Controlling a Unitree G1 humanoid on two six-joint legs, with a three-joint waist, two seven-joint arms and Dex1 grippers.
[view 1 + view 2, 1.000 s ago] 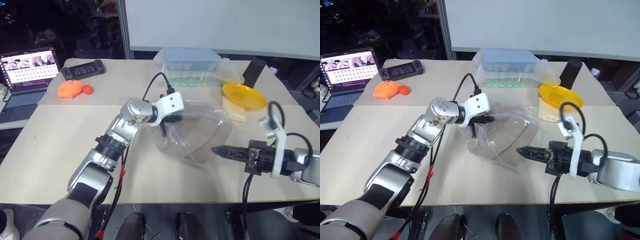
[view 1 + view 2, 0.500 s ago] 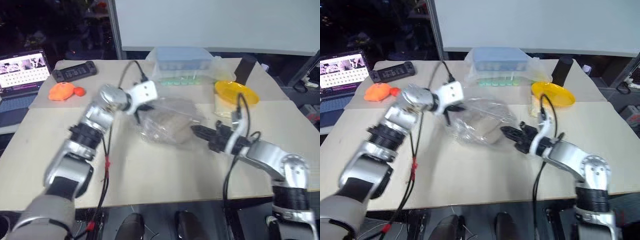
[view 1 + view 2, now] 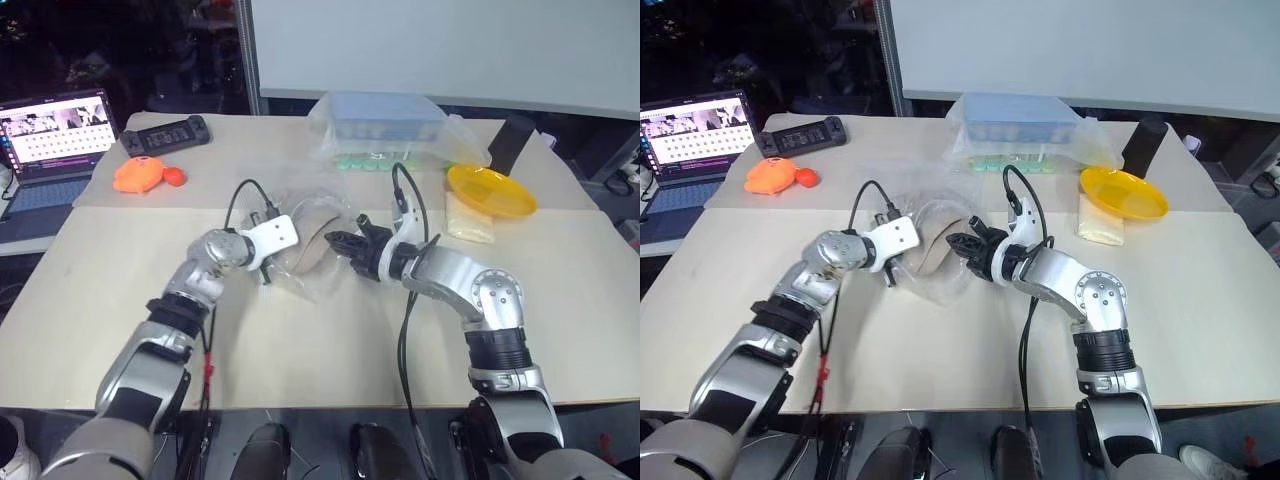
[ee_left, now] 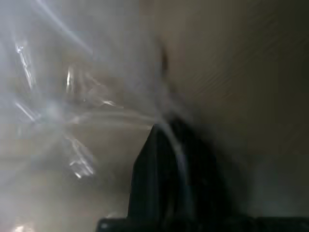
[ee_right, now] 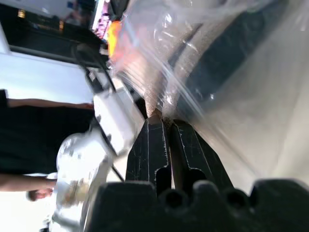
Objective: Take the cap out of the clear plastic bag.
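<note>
Table scene, head views. The clear plastic bag (image 3: pixel 300 245) lies near the middle of the beige table (image 3: pixel 120 300), with the tan cap (image 3: pixel 932 262) visible inside it as a brown patch. The left gripper (image 3: pixel 268 268), fingers together, is clamped on the bag's left edge; in the left wrist view its dark fingers (image 4: pixel 169 183) sit against crinkled film. The right gripper (image 3: pixel 335 240), also closed, meets the bag's right edge; in the right wrist view its fingertips (image 5: pixel 157 126) pinch the film where tan fabric shows. On the far side of the table: a bagged blue-lidded box (image 3: pixel 385 125), a yellow disc (image 3: pixel 488 190), a black cylinder (image 3: pixel 512 140), an orange toy (image 3: pixel 145 176), a black controller (image 3: pixel 165 134), and a laptop (image 3: pixel 55 140) at far left.
</note>
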